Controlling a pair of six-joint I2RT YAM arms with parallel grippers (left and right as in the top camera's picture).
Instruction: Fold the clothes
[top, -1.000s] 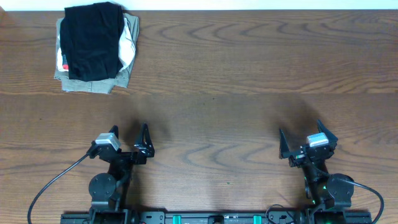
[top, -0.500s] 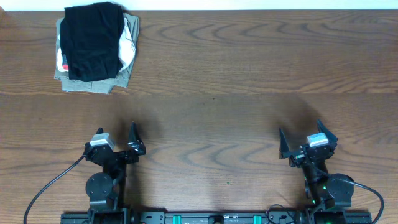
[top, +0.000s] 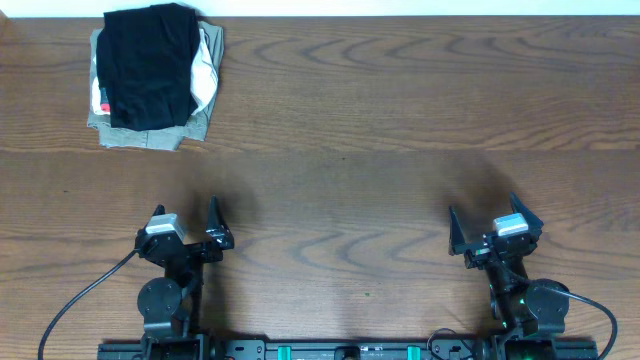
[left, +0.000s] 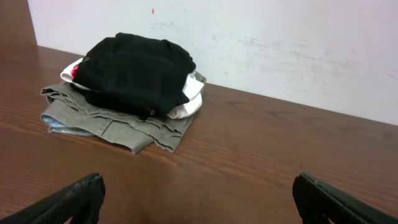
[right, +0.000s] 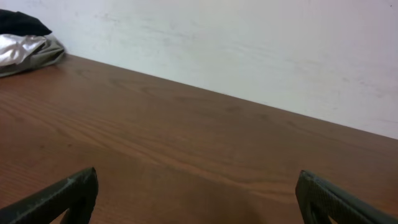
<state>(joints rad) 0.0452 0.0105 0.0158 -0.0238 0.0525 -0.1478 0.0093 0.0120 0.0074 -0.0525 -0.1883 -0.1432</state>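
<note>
The black pants (top: 150, 65) lie folded small atop a stack of folded garments (top: 148, 136) at the table's (top: 400, 100) far left corner, well apart from the left gripper (top: 187, 216) and right gripper (top: 484, 216), both spread wide and empty near me, so the folding looks finished.

Looks like a robot lab bench. Bare wood-grain table (top: 400, 110) against a plain white wall (left: 280, 50). Two robot arms (top: 165, 295) fixed to a rail (top: 340, 352) at the front edge, cable (top: 75, 305) trailing.
</note>
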